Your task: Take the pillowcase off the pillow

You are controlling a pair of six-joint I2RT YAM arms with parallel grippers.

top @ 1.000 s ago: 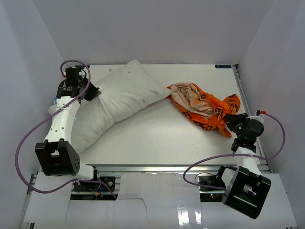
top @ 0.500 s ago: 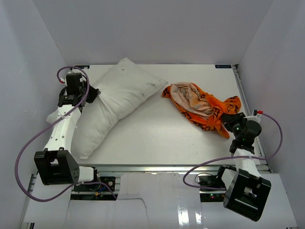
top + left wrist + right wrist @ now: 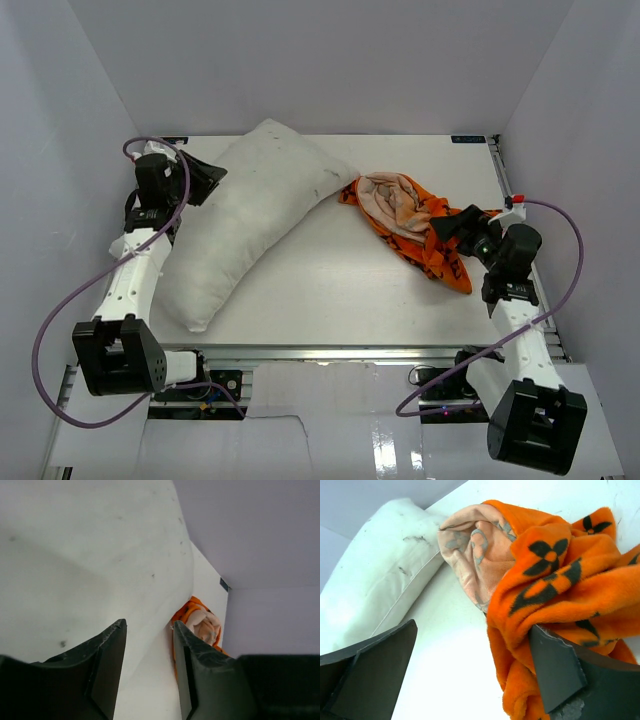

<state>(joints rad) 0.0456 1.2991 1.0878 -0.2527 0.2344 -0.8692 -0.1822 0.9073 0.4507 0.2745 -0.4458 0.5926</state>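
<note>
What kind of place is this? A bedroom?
Probably a robot test booth, not a bedroom: two cabled robot arms stand at a white table boxed in by plain walls, with a pillow and an orange pillowcase.

Right of centre, a bright orange pillowcase (image 3: 420, 232) printed with black flower and circle motifs, its lining pale peach. Upper left, a plain white pillow (image 3: 250, 215) with faint dark specks. White table (image 3: 330, 290), pale lilac-grey walls (image 3: 300, 60).
</note>
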